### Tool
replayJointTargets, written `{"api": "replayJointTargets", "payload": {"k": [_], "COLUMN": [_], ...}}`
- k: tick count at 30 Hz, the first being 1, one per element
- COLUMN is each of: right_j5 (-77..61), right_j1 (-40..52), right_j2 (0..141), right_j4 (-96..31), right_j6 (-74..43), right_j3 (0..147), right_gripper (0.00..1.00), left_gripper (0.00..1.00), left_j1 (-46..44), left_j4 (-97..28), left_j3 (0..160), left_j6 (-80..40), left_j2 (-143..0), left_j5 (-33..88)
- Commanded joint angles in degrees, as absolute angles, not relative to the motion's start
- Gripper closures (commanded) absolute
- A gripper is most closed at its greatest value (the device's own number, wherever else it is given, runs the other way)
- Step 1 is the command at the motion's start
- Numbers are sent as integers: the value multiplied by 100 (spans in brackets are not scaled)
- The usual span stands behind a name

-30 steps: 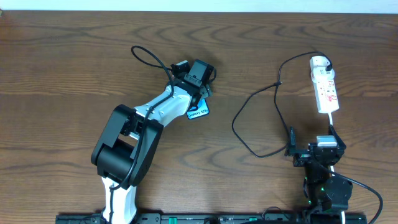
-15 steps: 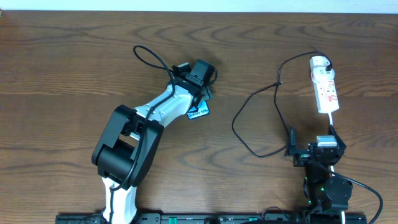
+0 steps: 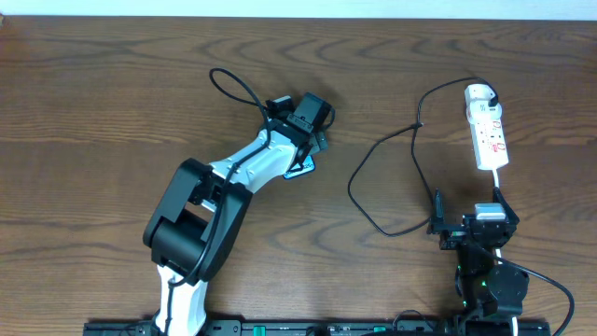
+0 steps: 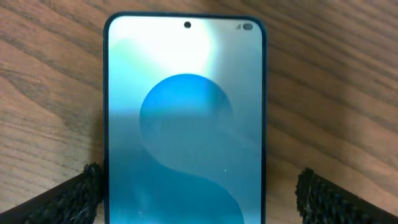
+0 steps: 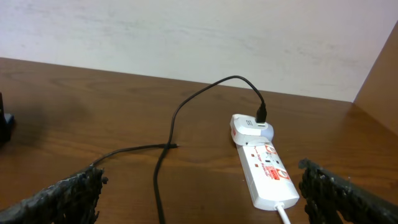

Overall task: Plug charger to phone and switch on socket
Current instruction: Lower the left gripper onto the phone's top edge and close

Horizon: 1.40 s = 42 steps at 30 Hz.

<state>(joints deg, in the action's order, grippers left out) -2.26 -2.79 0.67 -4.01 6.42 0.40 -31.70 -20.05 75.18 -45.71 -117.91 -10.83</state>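
Note:
The phone [image 4: 185,124] lies flat on the wooden table with its blue screen lit. My left gripper [image 4: 199,190] is open and straddles the phone: the left finger [image 4: 74,196] is at its edge, the right finger [image 4: 323,199] stands clear. From overhead the left gripper [image 3: 304,149] covers most of the phone [image 3: 300,168]. The white socket [image 3: 489,131] lies at the far right. The charger [image 3: 359,196] is plugged into the socket's far end and loops across the table. My right gripper [image 3: 466,210] is open and empty, short of the socket [image 5: 264,171] and over the charger cable [image 5: 158,186].
The table's back edge meets a pale wall [image 5: 186,37]. The socket's white cord [image 5: 283,214] runs back toward the right arm. The left arm's own thick black cable [image 3: 233,89] arcs above the left wrist.
The left gripper has opened wider and shifted slightly right over the phone, hiding more of it. The right arm, charger and socket have not moved.

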Motion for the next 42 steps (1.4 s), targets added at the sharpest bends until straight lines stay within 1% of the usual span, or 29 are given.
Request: {"api": "replayJointTargets", "payload": {"k": [1, 6, 9, 13, 19, 22, 24, 29, 32, 34, 42], "right_j5": [-187, -187, -187, -187, -187, -187, -187, -187, -187, -187, -187], "right_j1": [-292, -292, -292, -292, -292, -292, -292, -292, -292, -292, -292], "right_j2": [38, 38, 38, 38, 38, 38, 38, 38, 38, 38, 38], "right_j4": [-423, -423, -423, -423, -423, -423, -423, -423, -423, -423, -423], "right_j6": [561, 561, 561, 561, 561, 561, 561, 561, 561, 561, 561], "right_j3": [32, 32, 32, 32, 32, 32, 32, 32, 32, 32, 32], "right_gripper": [1, 1, 1, 1, 1, 1, 1, 1, 1, 1, 1], "left_gripper": [0, 4, 4, 4, 12, 18, 19, 26, 27, 28, 28], "left_j1": [-3131, -3138, -3146, -3063, -3030, -3030, -3030, -3030, -3017, -2989, -2788], "left_j4": [-2110, -2423, -2506, -2502, -2716, -2786, -2801, -2816, -2930, -3199, -4943], "left_j3": [7277, 7277, 7277, 7310, 7310, 7310, 7310, 7310, 7319, 7389, 8217], "left_j6": [-4945, -4947, -4943, -4950, -5203, -5306, -5328, -5328, -5328, -5328, -5321], "left_j2": [-12433, -12477, -12626, -12742, -12770, -12801, -12807, -12805, -12781, -12742, -12696], "left_j5": [-486, -491, -458, -78, 93, 113, 134, 429, 716, 849, 856]}}
